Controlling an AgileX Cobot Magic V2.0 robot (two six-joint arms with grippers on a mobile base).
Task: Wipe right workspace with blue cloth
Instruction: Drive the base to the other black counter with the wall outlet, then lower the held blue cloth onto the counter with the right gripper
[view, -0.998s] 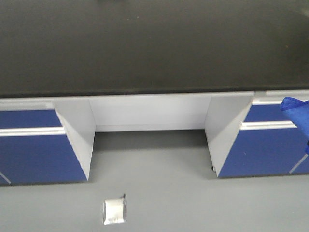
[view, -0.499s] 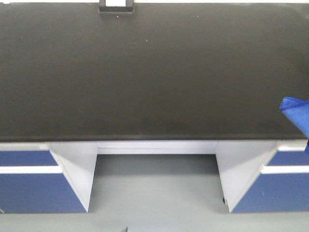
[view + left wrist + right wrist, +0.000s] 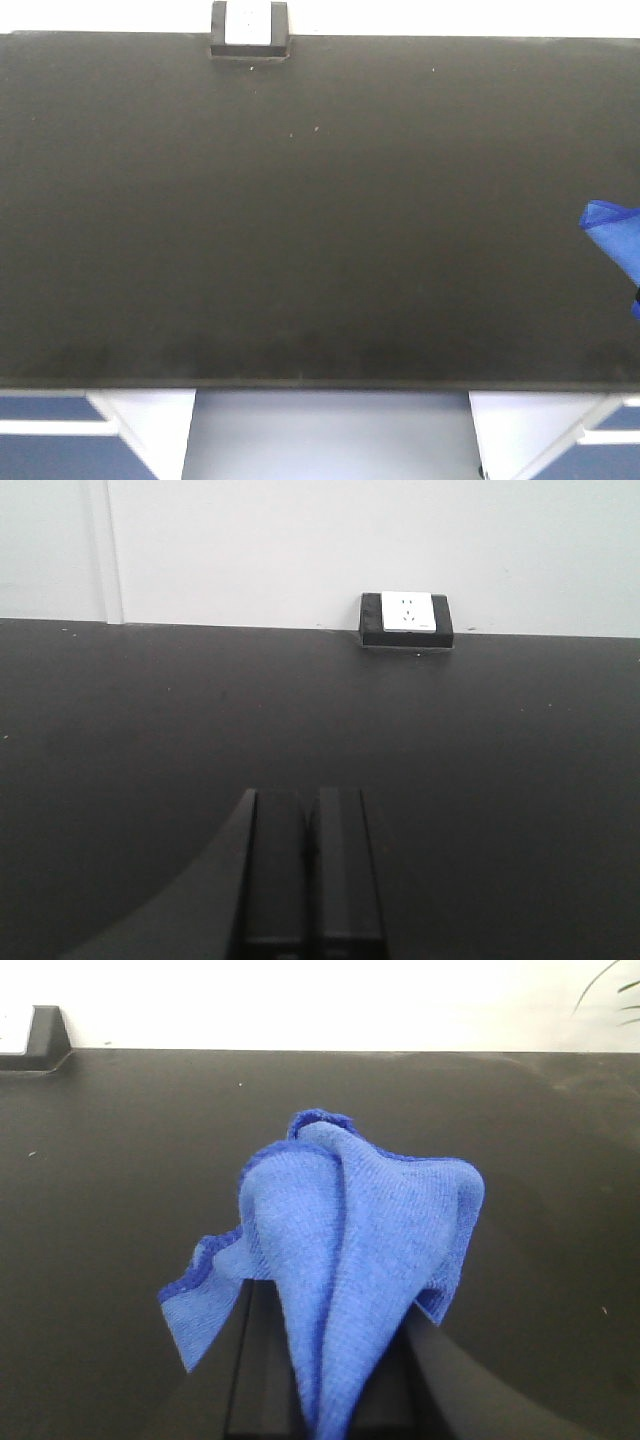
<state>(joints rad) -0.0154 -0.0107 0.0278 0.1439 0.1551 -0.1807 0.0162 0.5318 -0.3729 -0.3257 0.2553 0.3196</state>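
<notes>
The blue cloth (image 3: 350,1230) hangs bunched and wrinkled from my right gripper (image 3: 325,1300), which is shut on it above the right workspace (image 3: 120,1160), a matte black benchtop. The cloth covers most of the fingers. In the front view only a corner of the blue cloth (image 3: 612,235) shows at the right edge, over the right workspace (image 3: 300,220). My left gripper (image 3: 310,805) is shut with nothing in it, its two fingers pressed together well above the benchtop (image 3: 150,720).
A small black box with a white face (image 3: 249,28) stands at the benchtop's back edge against the pale wall; the same box (image 3: 407,618) lies ahead of the left gripper. Below the front edge are blue cabinets (image 3: 40,450) and a grey knee recess (image 3: 330,435).
The front view has closed in on the bench: its front edge sank down the frame and the black box came into sight at the top. The cloth stays at the right edge.
</notes>
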